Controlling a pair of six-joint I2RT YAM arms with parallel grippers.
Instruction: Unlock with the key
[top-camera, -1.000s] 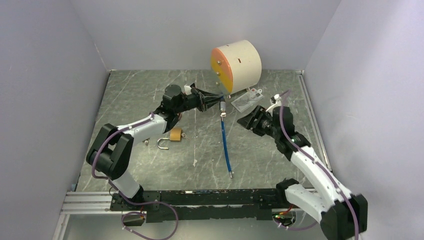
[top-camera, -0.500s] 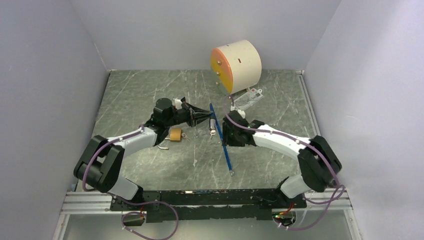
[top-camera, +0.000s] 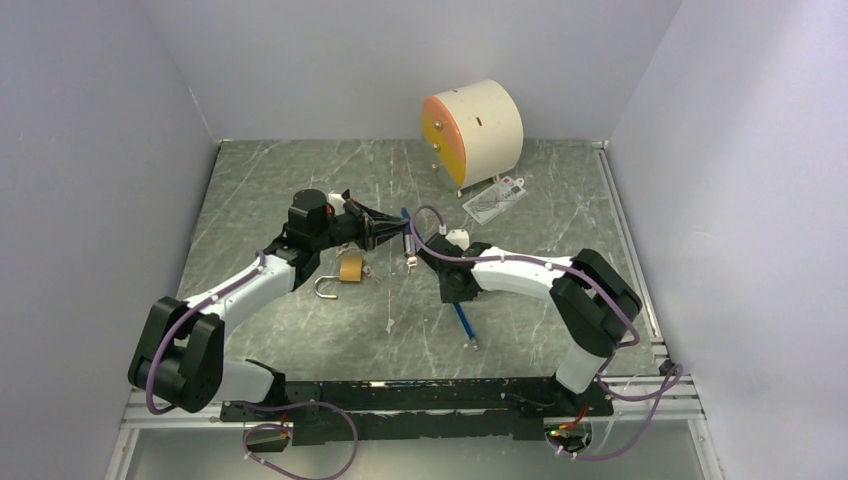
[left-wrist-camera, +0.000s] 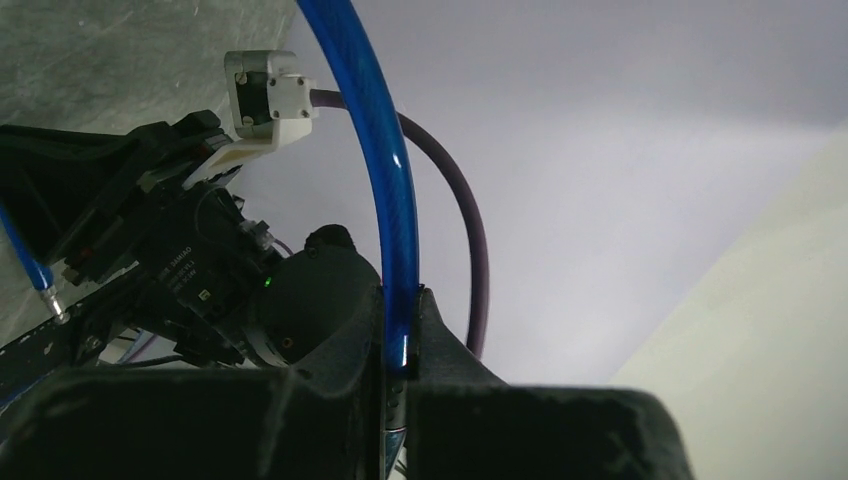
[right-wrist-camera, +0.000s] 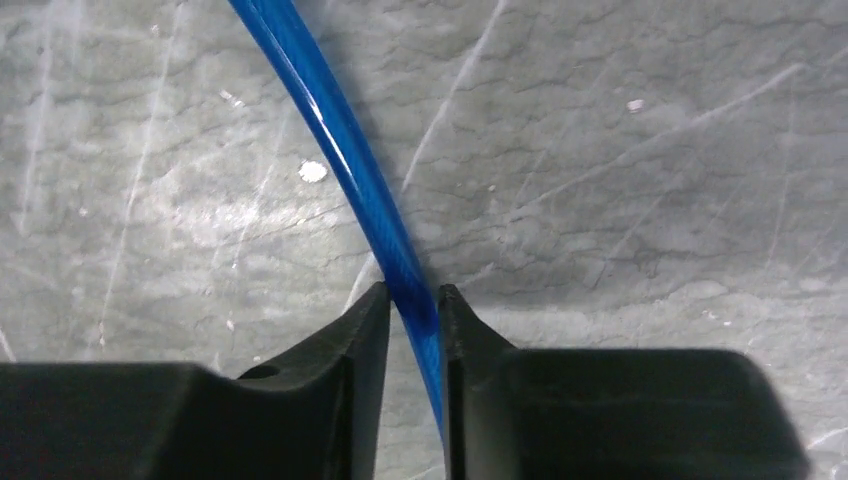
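The padlock (top-camera: 350, 268), brass-bodied with a silver shackle pointing to the left, lay flat on the grey marbled surface (top-camera: 280, 180), left of centre and just below the left arm's wrist, with neither arm touching it. The left end effector (top-camera: 397, 233) was raised above the surface and closed tight on one end of a blue cord (top-camera: 466, 328). In the left wrist view its fingers (left-wrist-camera: 440, 350) pinched the cord (left-wrist-camera: 385, 150), which arched upward out of them. A small silver piece (top-camera: 408, 252) hung just below that end effector, too small to tell whether it was the key. The right end effector (top-camera: 455, 292) pointed down at the surface to the right of the padlock and was closed on the same cord farther along. The right wrist view showed its two fingertips (right-wrist-camera: 372, 310) pressed against either side of the cord (right-wrist-camera: 340, 130), close above the stone-patterned top. The cord's free end trailed toward the near edge. At the back stood a cream drum (top-camera: 485, 125) with an orange face, and a white card (top-camera: 493, 200) lay just in front of it, both well apart from the padlock.
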